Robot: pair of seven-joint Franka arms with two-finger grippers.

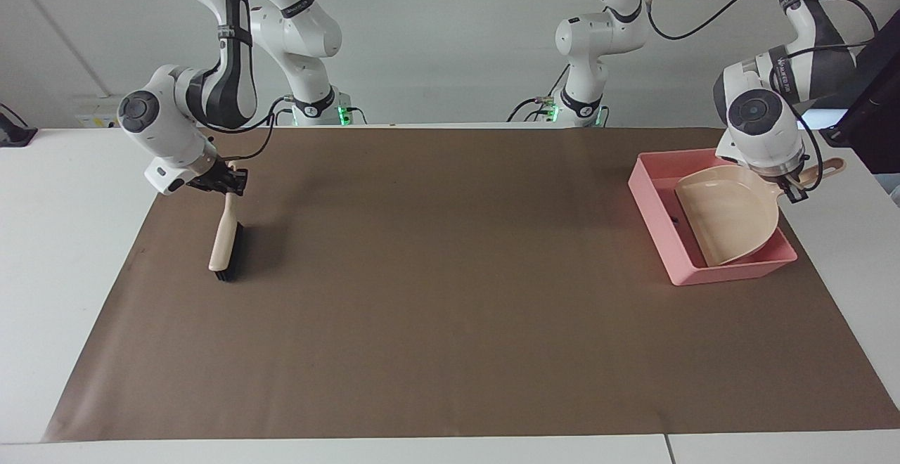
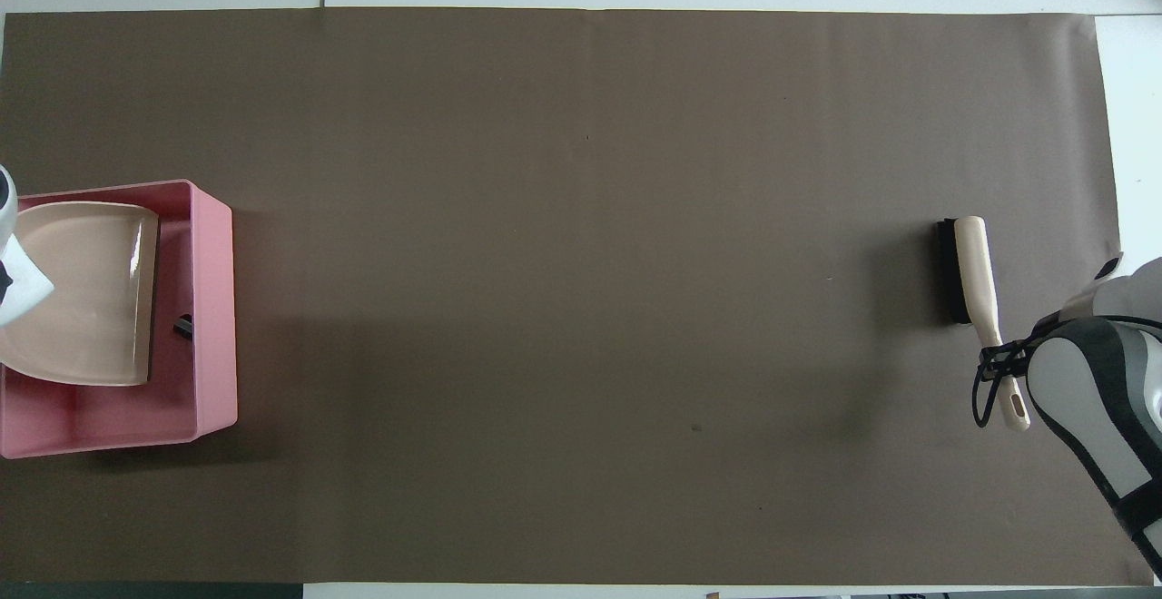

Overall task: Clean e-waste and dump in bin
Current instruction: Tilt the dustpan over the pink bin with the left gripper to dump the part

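Note:
My left gripper (image 1: 793, 186) is shut on the handle of the beige dustpan (image 1: 728, 214). It holds the pan tilted, lip down, inside the pink bin (image 1: 731, 271) at the left arm's end of the table. The pan's inside is bare. One dark scrap of e-waste (image 1: 673, 221) lies on the bin's floor just past the pan's lip, and it also shows in the overhead view (image 2: 183, 325). The white scrap is hidden. My right gripper (image 1: 228, 184) is shut on the handle of a brush (image 1: 225, 239), whose black bristles rest on the mat.
A brown mat (image 1: 450, 288) covers most of the white table. The bin (image 2: 218, 309) and dustpan (image 2: 82, 290) sit at one end of it and the brush (image 2: 971, 272) at the other.

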